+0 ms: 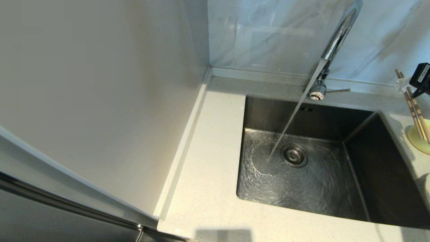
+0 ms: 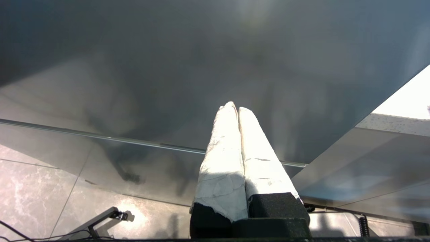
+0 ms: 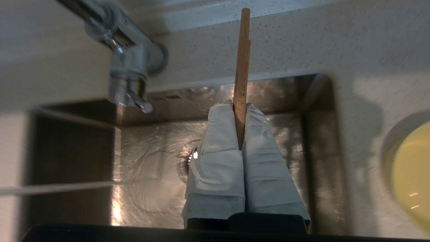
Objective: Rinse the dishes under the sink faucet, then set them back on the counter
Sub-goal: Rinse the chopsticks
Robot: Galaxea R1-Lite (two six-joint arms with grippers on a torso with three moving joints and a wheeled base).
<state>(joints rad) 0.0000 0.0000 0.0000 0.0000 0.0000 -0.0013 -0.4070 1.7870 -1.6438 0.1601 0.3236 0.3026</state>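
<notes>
Water runs from the chrome gooseneck faucet [image 1: 337,40] into the steel sink [image 1: 322,181], the pale-yellow bowl [image 1: 419,139] waits unrinsed at the counter's [image 1: 208,174] right edge, the right gripper [image 3: 240,109] clamps the wooden chopsticks [image 3: 242,64] above the basin, and the left gripper [image 2: 235,111], fingers pressed together and empty, hangs off the counter.

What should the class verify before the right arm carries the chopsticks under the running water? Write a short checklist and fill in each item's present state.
1. Water running from the faucet into the sink: ok.
2. Right pincer shut on the chopsticks: ok, they stick out beyond its fingertips.
3. Both chopsticks in the grip: ok, two stepped ends show.
4. Chopsticks in the water stream: not ok, they are over the sink, left of the bowl.
5. Sink free of dishes: ok, only the drain strainer shows.
6. Left pincer out of the way: ok, shut, above counter level.
</notes>
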